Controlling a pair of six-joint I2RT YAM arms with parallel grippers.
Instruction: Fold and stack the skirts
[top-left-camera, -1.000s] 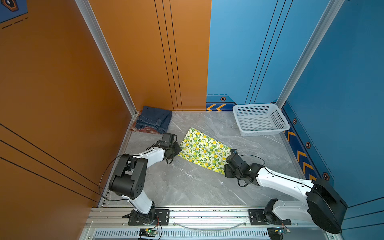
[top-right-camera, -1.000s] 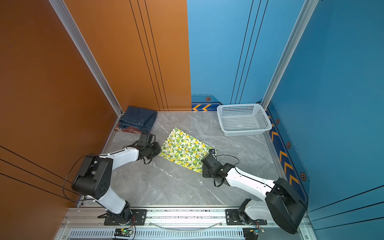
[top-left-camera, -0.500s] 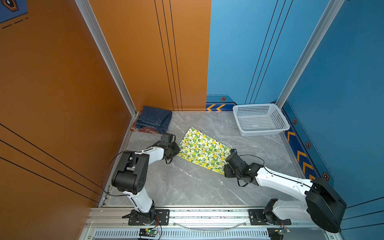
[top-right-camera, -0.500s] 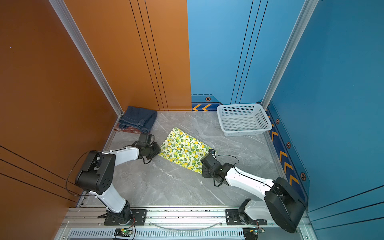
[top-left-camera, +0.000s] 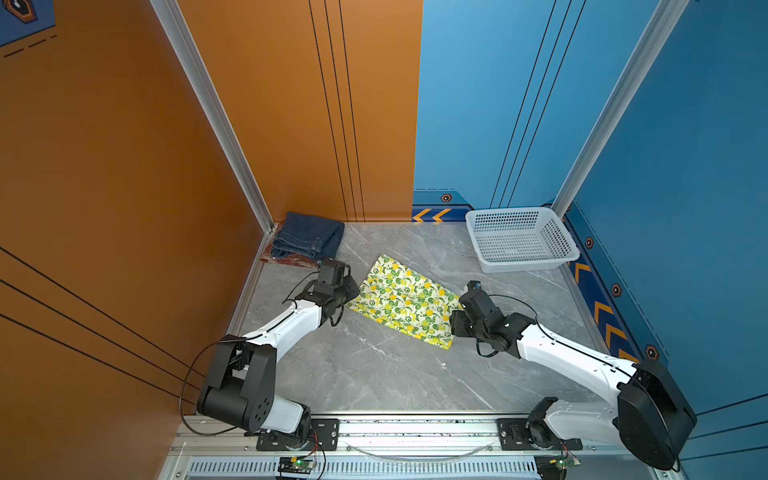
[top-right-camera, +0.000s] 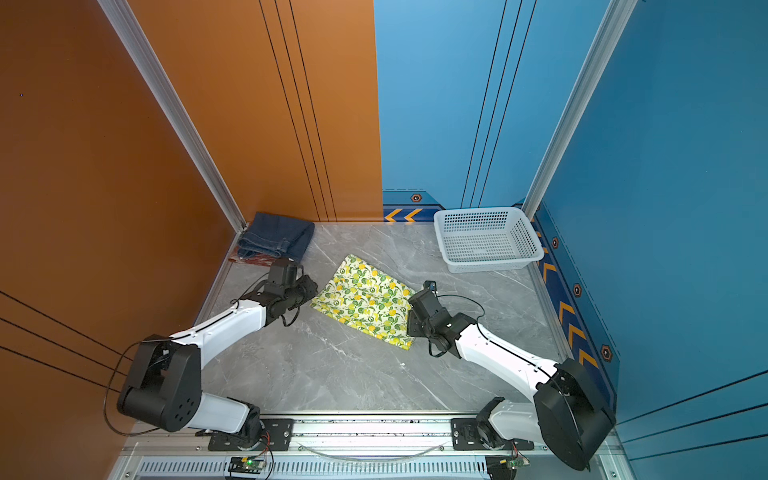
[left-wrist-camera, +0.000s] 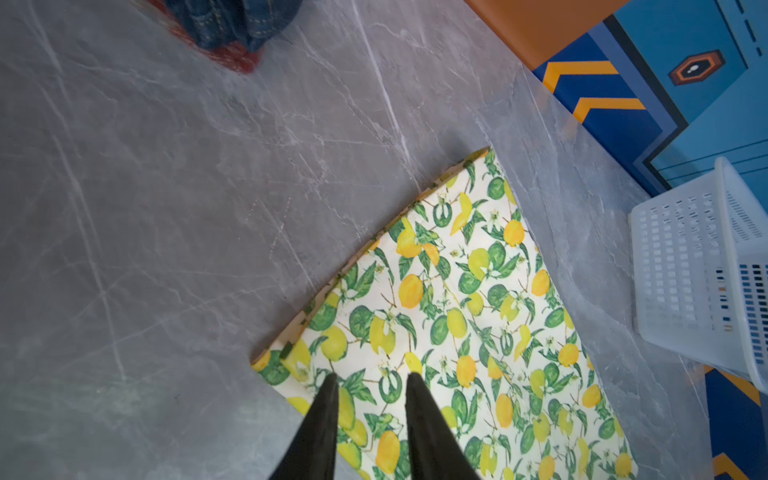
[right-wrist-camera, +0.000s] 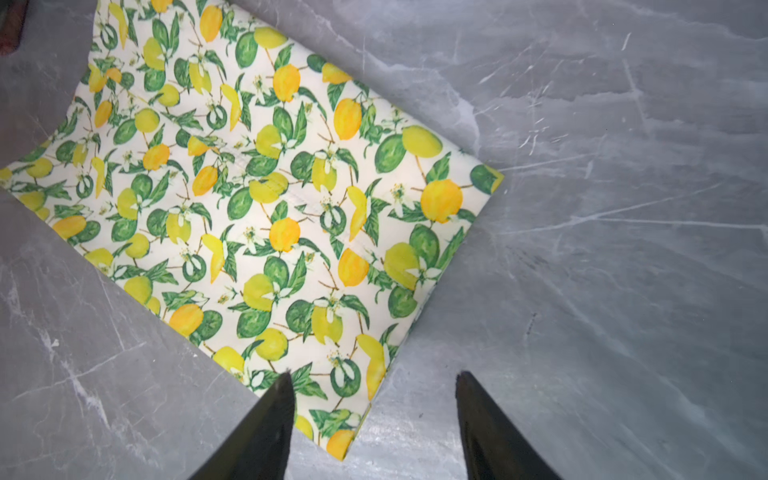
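L gripper (left-wrist-camera: 371, 379): fingers (left-wrist-camera: 320, 428) parted a little, nothing btwn them, released. Tips sit over the lemon skirt (left-wrist-camera: 457, 324) near its corner, bottom centre of the L wrist view; can't tell if they touch the cloth.

R gripper (right-wrist-camera: 374, 376): fingers (right-wrist-camera: 257, 432) wide apart, gripping nothing. One tip is over the skirt's edge, the other over bare table (right-wrist-camera: 602, 249), bottom of the R wrist view.

Lemon skirt lies folded flat, a slanted rectangle at mid-frame in both top views (top-left-camera: 403, 305) (top-right-camera: 365, 309), btwn the two grippers: L at its left end, R at its lower-right end.

Denim skirt (top-left-camera: 309, 239) lies folded at the table's upper-left corner, against the orange wall, on top of the plaid skirt (top-left-camera: 291, 262); only a red edge of that shows.

Basket (top-left-camera: 557, 239) stands at the table's upper right, well apart from the skirts.
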